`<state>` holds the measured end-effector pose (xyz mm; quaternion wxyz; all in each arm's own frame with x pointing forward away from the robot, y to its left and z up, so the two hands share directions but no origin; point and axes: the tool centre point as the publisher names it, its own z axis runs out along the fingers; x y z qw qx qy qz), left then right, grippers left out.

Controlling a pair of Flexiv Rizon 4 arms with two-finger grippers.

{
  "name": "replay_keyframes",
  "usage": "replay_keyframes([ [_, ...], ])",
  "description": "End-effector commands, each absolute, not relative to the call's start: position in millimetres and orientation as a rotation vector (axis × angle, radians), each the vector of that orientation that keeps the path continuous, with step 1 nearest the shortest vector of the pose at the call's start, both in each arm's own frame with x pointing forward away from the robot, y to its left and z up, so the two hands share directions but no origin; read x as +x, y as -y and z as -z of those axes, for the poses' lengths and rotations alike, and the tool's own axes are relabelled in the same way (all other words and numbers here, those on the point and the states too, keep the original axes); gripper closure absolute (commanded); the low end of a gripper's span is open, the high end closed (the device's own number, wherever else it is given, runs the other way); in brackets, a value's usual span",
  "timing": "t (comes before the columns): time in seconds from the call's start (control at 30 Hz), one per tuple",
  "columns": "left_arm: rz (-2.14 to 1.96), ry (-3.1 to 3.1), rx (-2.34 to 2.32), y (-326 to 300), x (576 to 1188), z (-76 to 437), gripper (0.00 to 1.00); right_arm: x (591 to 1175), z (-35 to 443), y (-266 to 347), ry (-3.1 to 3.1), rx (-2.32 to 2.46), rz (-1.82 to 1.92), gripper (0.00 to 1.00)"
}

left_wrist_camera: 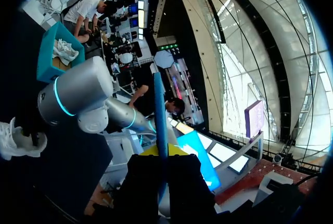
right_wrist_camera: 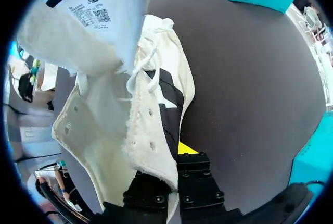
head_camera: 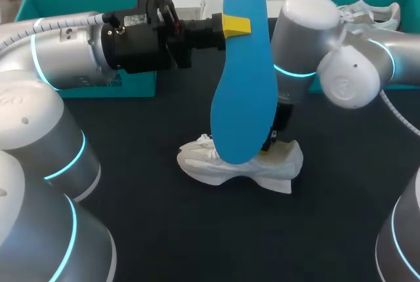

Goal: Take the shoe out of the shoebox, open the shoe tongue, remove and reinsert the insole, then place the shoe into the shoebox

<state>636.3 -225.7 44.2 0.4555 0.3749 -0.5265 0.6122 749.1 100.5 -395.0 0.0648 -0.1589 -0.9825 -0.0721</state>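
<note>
Your left hand clamped on insole near upper end; long axis vertical, lower end hangs straight below hand, over shoe. Your right hand pinches shoe side on bench.

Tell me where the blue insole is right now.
In the head view the insole hangs upright in the middle, pinched near its upper end by the left gripper, its lower end over the shoe.
</note>
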Motion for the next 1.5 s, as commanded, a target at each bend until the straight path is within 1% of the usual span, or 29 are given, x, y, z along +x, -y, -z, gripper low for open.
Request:
replay_keyframes([
  [0.03, -1.512, 1.298, 0.927, 225.1, 634.4, -42.6, 1.00, 727.9, 369.7, -82.9, 2.739, -1.081, 0.384, 1.00],
  [0.17, -1.512, 1.298, 0.927, 225.1, 634.4, -42.6, 1.00, 726.1, 362.4, -89.0, 2.679, -1.216, 0.380, 1.00],
  [0.73, -1.512, 1.298, 0.927, 225.1, 634.4, -42.6, 1.00, 728.6, 362.2, -92.9, 2.664, -1.216, 0.340, 1.00],
  [1.07, -1.512, 1.298, 0.927, 225.1, 634.4, -42.6, 1.00, 736.0, 369.0, -115.4, 2.576, -1.735, 0.522, 1.00],
  [1.27, -1.512, 1.298, 0.927, 225.1, 634.4, -42.6, 1.00, 729.3, 376.0, -123.7, 2.501, -1.879, 0.546, 1.00],
  [1.5, -1.512, 1.298, 0.927, 225.1, 634.4, -42.6, 1.00, 721.5, 382.3, -129.4, 2.434, -1.918, 0.566, 1.00],
])
